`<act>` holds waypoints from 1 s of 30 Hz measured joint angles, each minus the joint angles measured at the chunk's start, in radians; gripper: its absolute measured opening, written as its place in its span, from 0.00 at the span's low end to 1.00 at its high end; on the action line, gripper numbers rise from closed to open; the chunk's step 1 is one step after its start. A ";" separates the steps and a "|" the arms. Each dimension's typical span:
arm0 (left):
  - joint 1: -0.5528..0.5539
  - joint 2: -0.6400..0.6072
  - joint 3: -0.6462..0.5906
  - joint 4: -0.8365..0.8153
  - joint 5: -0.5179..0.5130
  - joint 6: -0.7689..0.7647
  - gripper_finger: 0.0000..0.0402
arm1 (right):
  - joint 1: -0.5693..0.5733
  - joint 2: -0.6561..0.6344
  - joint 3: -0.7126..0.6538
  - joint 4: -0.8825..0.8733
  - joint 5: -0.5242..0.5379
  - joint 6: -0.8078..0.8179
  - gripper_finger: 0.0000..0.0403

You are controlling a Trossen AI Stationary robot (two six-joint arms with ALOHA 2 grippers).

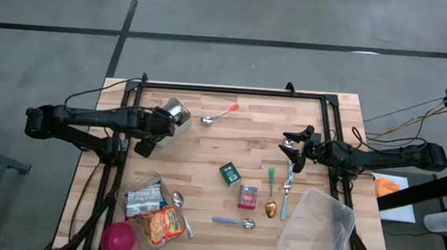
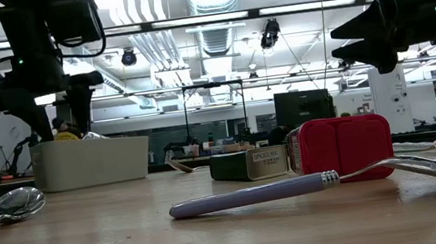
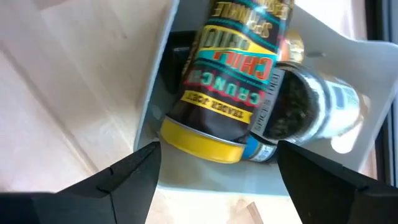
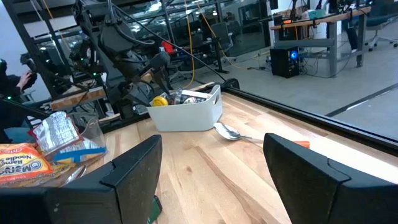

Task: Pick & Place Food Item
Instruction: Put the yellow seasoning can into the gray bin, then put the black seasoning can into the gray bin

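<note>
The left hand (image 1: 162, 130) hangs over the white bin (image 3: 323, 37) near the counter's (image 1: 206, 151) far left corner, fingers (image 3: 130, 174) spread wide and holding nothing. In the bin a chili jar (image 3: 233, 74) lies on its side, touching a second jar (image 3: 311, 109). The right hand (image 1: 291, 149) waits near the right edge, fingers wide.

**Tabletop & what lies on it**

Wood tabletop (image 1: 206, 151), black frame round edges. On it: white bin (image 1: 178, 115) far left w/ jars inside; orange-handled spoon (image 1: 219, 114) near it; green tin (image 1: 230, 173) & red tin (image 1: 248, 196) mid; purple spoon (image 1: 234, 221), green-handled gold spoon (image 1: 270, 209), fork (image 1: 286, 194); clear tub (image 1: 316, 231) right; clear snack tub (image 1: 151, 211), pink ball (image 1: 118, 238) front left.
</note>
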 joint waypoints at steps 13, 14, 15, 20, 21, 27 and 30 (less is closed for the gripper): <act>0.000 -0.083 0.095 -0.042 -0.029 0.427 0.80 | 0.000 0.000 0.000 0.000 0.000 0.000 0.69; 0.000 -0.079 0.104 -0.035 -0.033 0.488 0.80 | 0.000 0.000 0.000 0.000 0.000 0.000 0.69; 0.000 -0.076 0.110 -0.024 -0.034 0.548 0.80 | 0.000 0.000 0.000 0.000 0.000 0.000 0.69; 0.000 -0.069 0.105 0.063 -0.066 0.828 0.80 | 0.000 0.000 0.000 0.000 0.000 0.000 0.69; -0.001 -0.069 0.101 0.087 -0.076 0.893 0.80 | 0.000 0.000 0.000 0.000 0.000 0.000 0.69; -0.006 -0.069 0.090 0.305 -0.095 1.483 0.80 | 0.000 0.000 0.000 0.000 0.000 0.000 0.69; -0.027 -0.069 0.090 0.428 -0.075 1.797 0.80 | 0.000 0.000 0.000 0.000 0.000 0.000 0.69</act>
